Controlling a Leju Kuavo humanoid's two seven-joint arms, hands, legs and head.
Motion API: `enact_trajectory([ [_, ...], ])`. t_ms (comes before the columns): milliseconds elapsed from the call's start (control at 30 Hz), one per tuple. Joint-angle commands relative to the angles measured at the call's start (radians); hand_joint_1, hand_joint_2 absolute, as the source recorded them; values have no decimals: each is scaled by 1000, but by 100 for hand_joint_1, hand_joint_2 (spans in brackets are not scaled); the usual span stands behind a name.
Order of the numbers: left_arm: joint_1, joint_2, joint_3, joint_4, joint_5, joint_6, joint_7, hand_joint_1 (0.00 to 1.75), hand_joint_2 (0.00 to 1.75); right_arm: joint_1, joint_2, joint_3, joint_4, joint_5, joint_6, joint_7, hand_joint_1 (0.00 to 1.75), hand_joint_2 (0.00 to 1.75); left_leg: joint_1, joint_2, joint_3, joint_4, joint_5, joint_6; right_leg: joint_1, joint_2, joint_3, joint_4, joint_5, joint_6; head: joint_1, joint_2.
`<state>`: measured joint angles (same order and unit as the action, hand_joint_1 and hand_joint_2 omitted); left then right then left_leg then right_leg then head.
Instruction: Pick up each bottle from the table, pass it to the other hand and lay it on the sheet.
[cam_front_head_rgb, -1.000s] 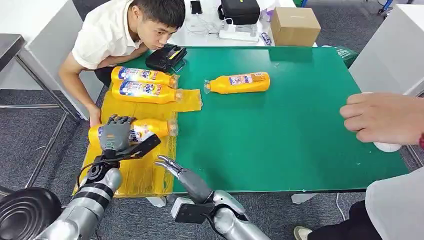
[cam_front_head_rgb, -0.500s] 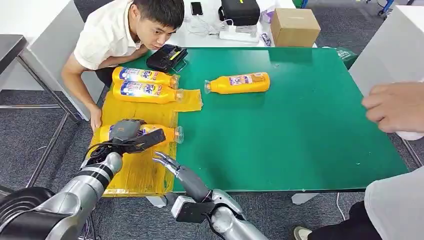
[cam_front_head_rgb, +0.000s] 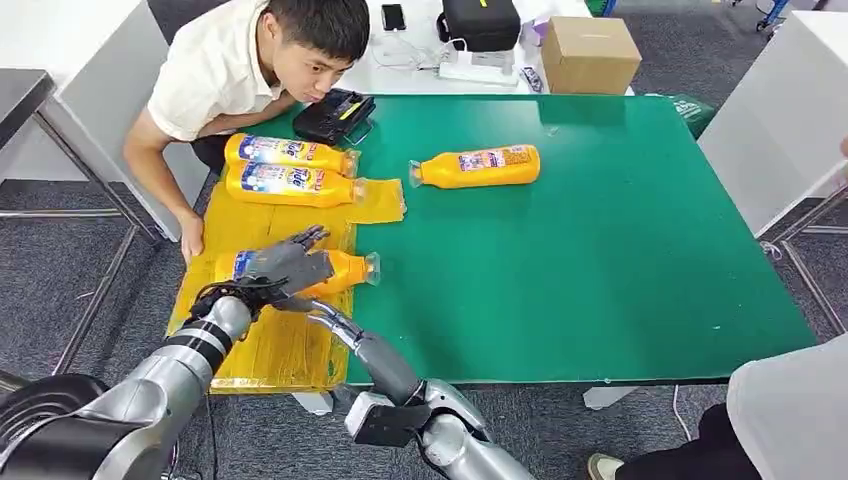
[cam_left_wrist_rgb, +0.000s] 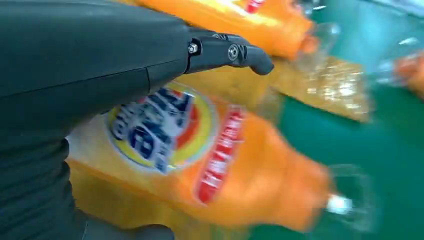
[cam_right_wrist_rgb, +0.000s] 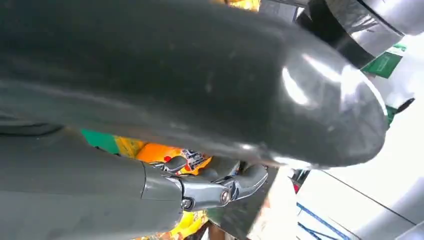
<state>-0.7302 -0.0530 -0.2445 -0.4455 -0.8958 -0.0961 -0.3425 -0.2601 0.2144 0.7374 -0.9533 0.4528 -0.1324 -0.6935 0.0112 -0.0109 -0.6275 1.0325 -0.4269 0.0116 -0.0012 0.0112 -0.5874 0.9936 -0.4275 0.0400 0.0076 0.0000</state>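
An orange bottle (cam_front_head_rgb: 345, 270) lies on its side on the yellow sheet (cam_front_head_rgb: 270, 350), its clear cap poking over the green table (cam_front_head_rgb: 600, 250). My left hand (cam_front_head_rgb: 283, 264) hovers over its label with the fingers spread straight; the left wrist view shows the bottle (cam_left_wrist_rgb: 220, 165) under the palm and the fingers (cam_left_wrist_rgb: 230, 51) lifted off it. My right hand (cam_front_head_rgb: 337, 329) is at the table's front edge, fingers extended and holding nothing. Two more bottles (cam_front_head_rgb: 288, 152) (cam_front_head_rgb: 292, 184) lie at the sheet's far end. Another bottle (cam_front_head_rgb: 475, 166) lies on the bare green table.
A person crouches at the far left corner with a hand (cam_front_head_rgb: 190, 235) on the sheet's edge. A black case (cam_front_head_rgb: 333, 115) sits by the far bottles, and a cardboard box (cam_front_head_rgb: 588, 52) stands beyond the table. Another person (cam_front_head_rgb: 790, 410) stands at the near right.
My left hand carried the bottle rightward and down onto the sheet, then its fingers spread off it. The person's hand at the right has drawn out of the picture.
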Motion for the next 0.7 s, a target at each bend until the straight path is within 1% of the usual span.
enact_trajectory([
  [33, 73, -38, 111, -124, 230, -75, -87, 0, 175, -18, -21, 17, 65, -12, -13, -3, 0, 0, 0, 1, 2, -1, 0, 0, 0, -1, 2, -1, 0, 0, 0, 0],
  [67, 89, -39, 117, -154, 268, -91, -96, 0, 175, -16, -22, 17, 66, -13, -18, -3, 0, 0, -1, 1, 3, -2, 0, 0, -1, -1, 3, -1, 0, 0, 0, 0],
  [100, 138, -37, 128, -241, 367, -133, -106, 0, 175, -9, -28, 17, 61, -15, -28, -4, 0, 0, -1, 1, 3, -2, 0, 0, -1, -1, 3, -1, 0, 0, 0, 0],
  [133, 202, -23, 117, -356, 491, -168, -101, 0, 175, 1, -35, 16, 49, -17, -36, -5, 0, 0, -1, 1, 1, -1, 0, 0, 0, 0, 1, -1, 0, 0, 0, 0],
  [167, 247, -4, 103, -436, 578, -184, -99, 0, 175, 8, -42, 15, 39, -15, -45, -5, 0, 0, -1, 2, 4, -2, -1, 0, -1, 0, 3, -2, 0, 0, 0, 0],
  [200, 283, 18, 92, -497, 655, -197, -97, 0, 175, 12, -47, 13, 31, -17, -43, -5, 0, 0, -1, 3, 3, -3, -1, 0, -1, 2, 2, -2, 0, 0, 0, 0],
  [267, 338, 42, 122, -588, 794, -180, -102, 0, 175, 20, -56, 3, 18, -12, -49, -1, 0, 0, -1, 7, 4, -3, -2, 0, -1, 4, 2, -2, 0, 0, 0, 0],
  [333, 370, 52, 138, -640, 850, -176, -89, 0, 175, 23, -66, -5, 7, -8, -48, 1, 0, 0, 0, 6, 1, -1, -1, 0, 0, 4, 0, -1, 0, 0, 0, 0],
  [367, 370, 52, 138, -640, 850, -176, -89, 0, 175, 23, -66, -5, 7, -8, -48, 1, 0, 0, 0, 7, 3, -2, -2, -1, 0, 4, 1, -1, 0, -1, 0, 0],
  [400, 366, 51, 137, -639, 851, -175, -87, 0, 175, 23, -66, -5, 7, -8, -48, 1, 0, 0, 0, 5, 1, -1, -2, -1, 0, 3, -1, -1, 0, -1, 0, 0],
  [433, 368, 33, 162, -636, 884, -168, -92, 0, 175, 24, -67, -7, 5, -2, -58, 2, 0, 0, 0, 6, 2, -1, -2, -1, 0, 3, 0, -1, 0, -1, 0, 0],
  [467, 378, 20, 184, -648, 921, -165, -102, 0, 175, 26, -70, -10, 1, 2, -67, 4, 0, 0, 0, 4, 0, -1, -1, -1, 0, 1, -2, 0, 0, 0, 0, 0],
  [500, 412, -2, 221, -693, 1020, -189, -95, 0, 175, 31, -83, -19, -16, 25, -105, 13, 0, 175, 0, 4, 1, -1, -1, -1, 0, 1, -1, 0, 0, -1, 0, 0],
  [533, 468, -15, 245, -760, 1169, -255, -35, 0, 175, 36, -105, -23, -41, 76, -164, 29, 0, 175, 0, 3, 1, -1, -1, 0, 0, -1, 0, 0, -1, -1, 0, 0],
  [567, 522, -13, 236, -828, 1209, -259, -19, 0, 175, 44, -120, -45, -72, 71, -161, 32, 0, 175, -1, 2, 2, -2, -1, 0, -1, -2, 1, -1, -1, -1, 0, 0],
  [600, 565, -13, 223, -880, 1218, -247, -22, 0, 175, 53, -132, -65, -105, 68, -154, 33, 0, 175, 0, 4, 0, -1, -2, 0, 0, 2, -2, -1, 0, 0, 0, 0],
  [633, 584, -12, 215, -899, 1221, -241, -22, 0, 175, 55, -140, -72, -121, 67, -141, 35, 0, 175, -1, 6, 2, -2, -2, 1, -1, 4, 0, -2, 0, 0, 0, 0],
  [700, 641, -20, 179, -969, 1218, -232, -21, 0, 175, 65, -162, -106, -162, 93, -165, 57, 0, 175, -1, 7, 1, -2, -3, 1, -1, 4, -1, -1, -1, 0, -1, 0],
])
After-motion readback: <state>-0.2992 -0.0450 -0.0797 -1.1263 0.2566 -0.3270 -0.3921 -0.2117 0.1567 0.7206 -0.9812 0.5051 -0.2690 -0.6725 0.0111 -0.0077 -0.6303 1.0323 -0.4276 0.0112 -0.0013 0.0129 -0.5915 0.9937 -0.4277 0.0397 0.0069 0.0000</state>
